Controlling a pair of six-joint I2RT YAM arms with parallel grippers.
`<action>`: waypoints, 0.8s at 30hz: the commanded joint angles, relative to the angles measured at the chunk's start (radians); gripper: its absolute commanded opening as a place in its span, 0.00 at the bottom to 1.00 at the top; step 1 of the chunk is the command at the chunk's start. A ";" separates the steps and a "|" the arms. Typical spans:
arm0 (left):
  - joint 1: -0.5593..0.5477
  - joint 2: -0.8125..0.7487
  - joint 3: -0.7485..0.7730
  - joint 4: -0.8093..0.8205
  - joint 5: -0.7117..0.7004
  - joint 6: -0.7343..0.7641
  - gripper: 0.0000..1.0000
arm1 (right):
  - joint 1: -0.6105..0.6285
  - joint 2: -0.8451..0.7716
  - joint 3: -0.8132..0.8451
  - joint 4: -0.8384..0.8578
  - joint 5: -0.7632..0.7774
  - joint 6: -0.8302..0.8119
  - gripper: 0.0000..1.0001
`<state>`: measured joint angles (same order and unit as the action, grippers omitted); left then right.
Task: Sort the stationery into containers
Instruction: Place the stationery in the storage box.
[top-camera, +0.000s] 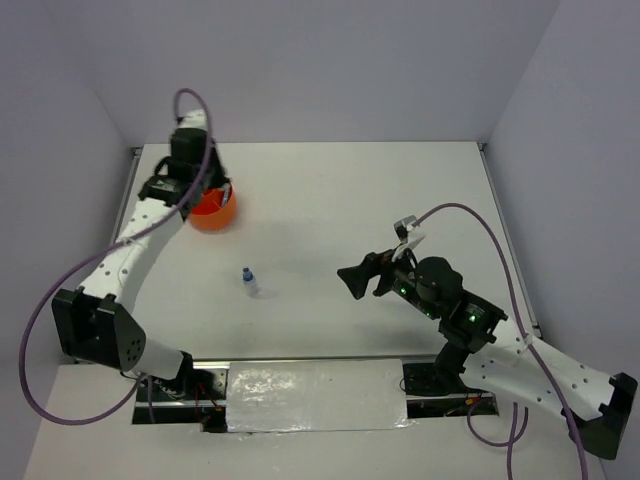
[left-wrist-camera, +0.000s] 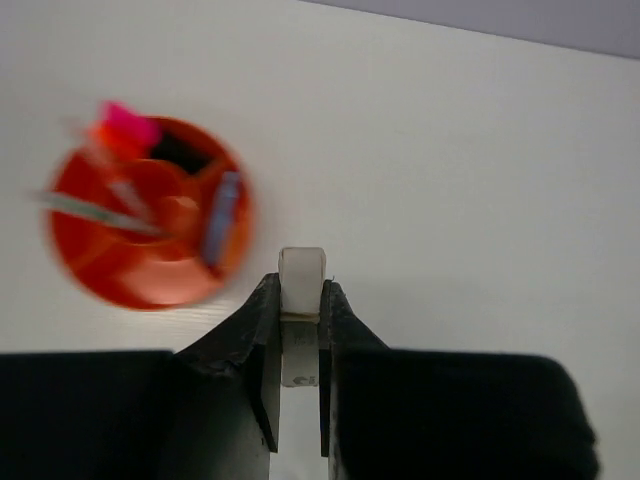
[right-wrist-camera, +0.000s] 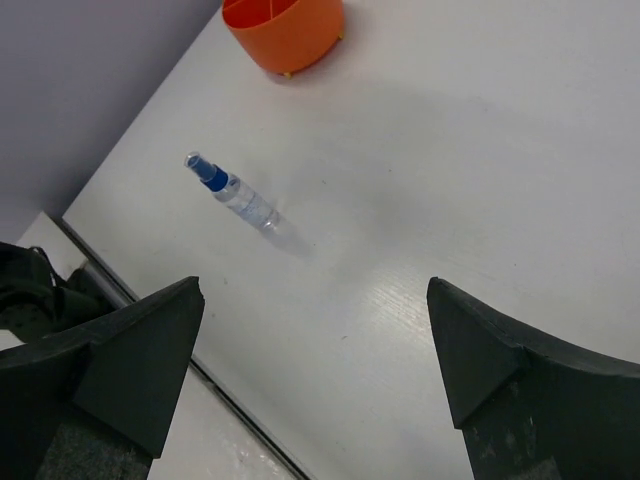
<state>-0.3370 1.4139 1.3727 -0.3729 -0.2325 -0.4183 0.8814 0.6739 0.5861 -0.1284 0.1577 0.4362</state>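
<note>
Left tool (left-wrist-camera: 300, 300) is pinching the beige eraser (left-wrist-camera: 301, 272), its two dark fingers pressed against the eraser's sides. Only the left wrist view shows this; from above, the arm's own wrist hides the grip. That wrist view also looks down into the orange organiser (left-wrist-camera: 105, 285), just left of the eraser, where a pink cap (left-wrist-camera: 130, 126), a light-blue piece (left-wrist-camera: 221, 224) and a thin, blurred pen (left-wrist-camera: 95, 209) sit in its compartments. The top view places the organiser at the far left of the table (top-camera: 330, 200). Right tool (right-wrist-camera: 315, 290) hangs spread wide and holds nothing. Its camera shows the blue-capped clear bottle (right-wrist-camera: 235, 196) standing upright on the table, well apart from the organiser.
</note>
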 joint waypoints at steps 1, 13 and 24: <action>0.275 0.013 0.037 -0.123 0.016 0.078 0.00 | -0.005 -0.086 -0.023 -0.036 0.007 -0.017 1.00; 0.607 0.097 -0.095 0.457 0.299 0.137 0.00 | -0.009 -0.169 -0.086 -0.063 -0.148 -0.088 1.00; 0.605 0.306 -0.001 0.445 0.387 0.130 0.00 | -0.007 -0.128 -0.074 -0.027 -0.211 -0.132 1.00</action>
<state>0.2657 1.6905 1.3575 0.0013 0.0826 -0.2905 0.8764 0.5259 0.4980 -0.1982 -0.0273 0.3389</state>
